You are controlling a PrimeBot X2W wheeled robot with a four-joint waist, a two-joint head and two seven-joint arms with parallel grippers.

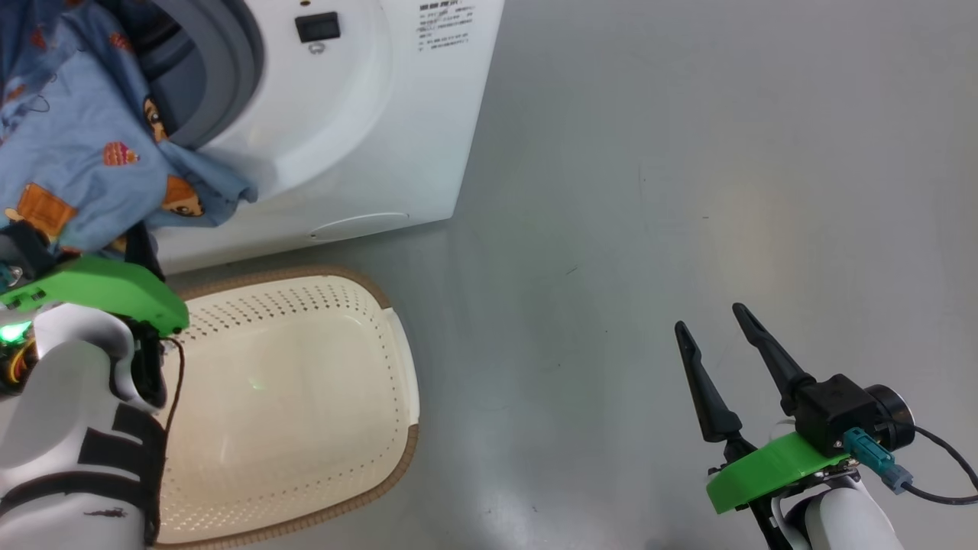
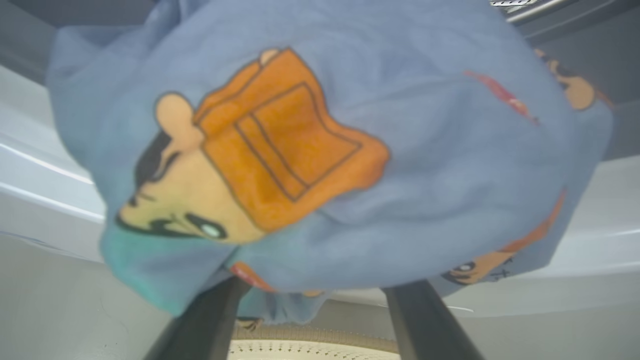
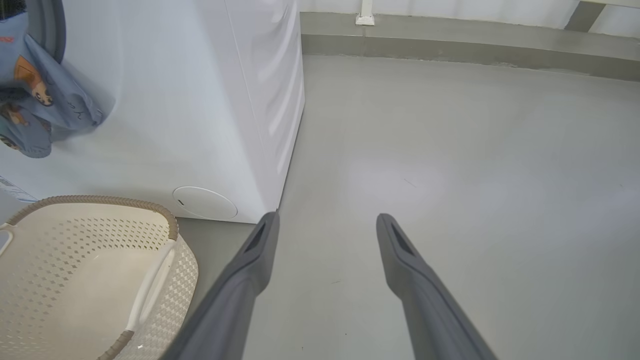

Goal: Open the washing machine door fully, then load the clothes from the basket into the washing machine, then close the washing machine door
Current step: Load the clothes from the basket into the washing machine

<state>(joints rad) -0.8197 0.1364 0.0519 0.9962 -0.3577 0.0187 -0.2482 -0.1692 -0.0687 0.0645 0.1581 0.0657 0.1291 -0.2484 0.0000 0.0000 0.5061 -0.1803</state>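
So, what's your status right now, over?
Left gripper open, its tips under the light blue cartoon-print cloth; right gripper open, above grey floor. Cloth hangs out of the mouth of the white front-loading washing machine. Overhang would likely block closing.

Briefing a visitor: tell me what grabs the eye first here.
The blue cartoon-print clothes spill from the washing machine mouth at the head view's upper left. Below them sits the cream basket, its bottom bare; the right gripper hangs open over grey floor at lower right.
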